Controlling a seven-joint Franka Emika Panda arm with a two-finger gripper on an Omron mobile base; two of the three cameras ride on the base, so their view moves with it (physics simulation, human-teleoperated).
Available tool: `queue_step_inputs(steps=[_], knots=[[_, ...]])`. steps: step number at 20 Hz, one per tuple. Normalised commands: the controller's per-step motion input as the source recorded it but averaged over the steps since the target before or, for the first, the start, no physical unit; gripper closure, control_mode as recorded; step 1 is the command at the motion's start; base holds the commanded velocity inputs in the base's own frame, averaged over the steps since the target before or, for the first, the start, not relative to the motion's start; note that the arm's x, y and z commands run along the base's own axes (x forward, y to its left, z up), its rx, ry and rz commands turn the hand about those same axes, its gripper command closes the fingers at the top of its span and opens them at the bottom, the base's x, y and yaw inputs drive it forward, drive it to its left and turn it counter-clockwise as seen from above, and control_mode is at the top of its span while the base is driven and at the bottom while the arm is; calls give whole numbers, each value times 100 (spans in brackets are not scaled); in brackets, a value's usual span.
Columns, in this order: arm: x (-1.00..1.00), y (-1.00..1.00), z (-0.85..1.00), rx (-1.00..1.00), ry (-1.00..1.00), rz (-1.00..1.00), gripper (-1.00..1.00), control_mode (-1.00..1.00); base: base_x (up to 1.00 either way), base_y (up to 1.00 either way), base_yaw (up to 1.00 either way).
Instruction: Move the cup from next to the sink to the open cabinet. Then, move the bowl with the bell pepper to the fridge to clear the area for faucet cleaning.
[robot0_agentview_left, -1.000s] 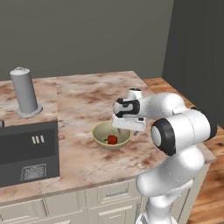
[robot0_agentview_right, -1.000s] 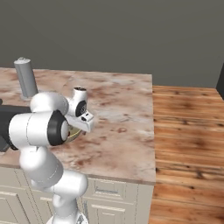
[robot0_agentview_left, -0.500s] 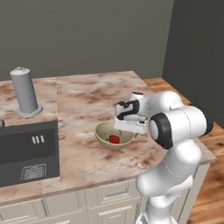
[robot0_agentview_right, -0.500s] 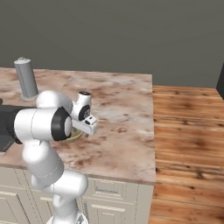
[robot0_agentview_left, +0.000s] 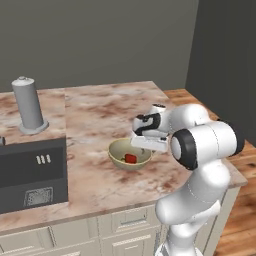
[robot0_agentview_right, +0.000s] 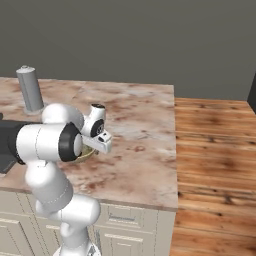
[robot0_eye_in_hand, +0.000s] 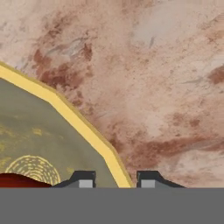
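The bowl (robot0_agentview_left: 129, 153) sits on the marbled counter (robot0_agentview_left: 95, 110), right of the dark sink (robot0_agentview_left: 31, 172), with the red bell pepper (robot0_agentview_left: 131, 158) lying inside it; the gripper (robot0_eye_in_hand: 116, 180) is down at the bowl's right-hand edge, one finger (robot0_eye_in_hand: 83, 178) inside the yellow rim and the other outside, jaws narrowed astride it; whether they actually pinch the rim I cannot tell; a grey cylinder (robot0_agentview_left: 28, 105) stands behind the sink; no writing is legible anywhere.
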Motion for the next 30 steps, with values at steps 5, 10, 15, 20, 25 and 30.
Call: queue_step_inputs(steps=[5, 10, 15, 20, 25, 30], knots=[[-41, 2, 78, 4, -17, 0, 100, -100, 0, 0, 0], [-36, 1, 100, 6, -22, -1, 100, -100, 0, 0, 0], [-34, 1, 100, 1, -15, 0, 100, -100, 0, 0, 0], [-31, 0, 80, 0, -6, 0, 100, 100, -18, 0, 0], [0, 0, 0, 0, 0, 0, 100, 100, -100, 4, 16], [0, 0, 0, 0, 0, 0, 100, 100, -73, 1, 71]])
